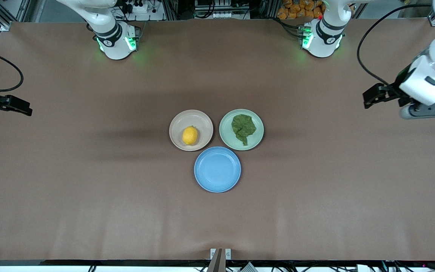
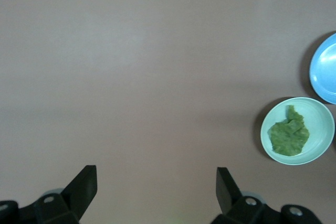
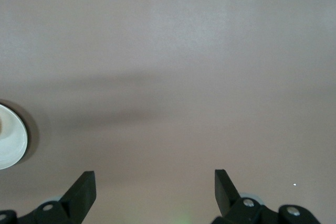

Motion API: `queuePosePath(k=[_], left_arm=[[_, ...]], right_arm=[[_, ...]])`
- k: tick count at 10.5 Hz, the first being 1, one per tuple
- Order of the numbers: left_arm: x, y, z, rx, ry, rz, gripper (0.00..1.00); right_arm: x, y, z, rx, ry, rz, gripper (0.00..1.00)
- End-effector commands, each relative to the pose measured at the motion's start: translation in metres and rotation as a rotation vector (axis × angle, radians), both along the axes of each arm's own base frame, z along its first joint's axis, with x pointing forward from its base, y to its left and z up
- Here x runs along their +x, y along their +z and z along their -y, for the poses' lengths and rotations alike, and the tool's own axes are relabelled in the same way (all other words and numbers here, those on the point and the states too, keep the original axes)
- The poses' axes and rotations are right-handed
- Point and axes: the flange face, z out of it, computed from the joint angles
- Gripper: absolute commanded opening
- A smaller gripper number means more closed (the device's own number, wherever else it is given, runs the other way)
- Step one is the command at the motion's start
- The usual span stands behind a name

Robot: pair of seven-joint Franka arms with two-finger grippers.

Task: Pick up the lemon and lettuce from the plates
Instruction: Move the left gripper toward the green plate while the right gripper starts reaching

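The yellow lemon (image 1: 190, 135) lies on the beige plate (image 1: 178, 122). The dark green lettuce (image 1: 243, 128) lies on the mint plate (image 1: 228, 136) beside it, toward the left arm's end. My left gripper (image 1: 370, 99) is open and empty, up over bare table at the left arm's end. In the left wrist view my left gripper (image 2: 156, 182) is open, with the lettuce (image 2: 287, 135) on the mint plate (image 2: 321, 120) well off. My right gripper (image 1: 19, 107) is open and empty over the right arm's end. In the right wrist view my right gripper (image 3: 155, 182) shows only a plate's rim (image 3: 11, 142).
An empty blue plate (image 1: 217, 169) sits nearer the front camera, touching both other plates; it also shows in the left wrist view (image 2: 325, 69). Brown cloth covers the table around the plates. The arm bases (image 1: 117, 41) (image 1: 321, 37) stand along the table's edge farthest from the front camera.
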Motion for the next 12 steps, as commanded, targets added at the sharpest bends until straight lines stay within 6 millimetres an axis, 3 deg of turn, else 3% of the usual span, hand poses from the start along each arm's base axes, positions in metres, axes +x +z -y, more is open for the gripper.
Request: queuePosePath(k=[1, 5, 6, 9, 12], left_arm=[[0.013, -0.029, 0.046, -0.037, -0.098, 0.01, 1.0], [0.015, -0.078, 0.117, -0.056, -0.182, -0.051, 1.0], [0.017, -0.085, 0.122, -0.058, -0.181, -0.056, 1.0], [0.032, -0.134, 0.148, -0.068, -0.219, -0.062, 1.0], [0.042, -0.203, 0.183, -0.095, -0.257, -0.097, 1.0]], right_arm=[[-0.008, 0.001, 0.0, 0.013, -0.002, 0.007, 1.0], [-0.008, -0.001, -0.011, 0.082, -0.048, -0.001, 1.0], [-0.007, -0.003, -0.023, 0.077, -0.076, -0.007, 1.0], [-0.004, -0.012, -0.072, 0.057, -0.144, -0.016, 1.0], [-0.001, -0.026, -0.104, 0.046, -0.163, -0.04, 1.0]])
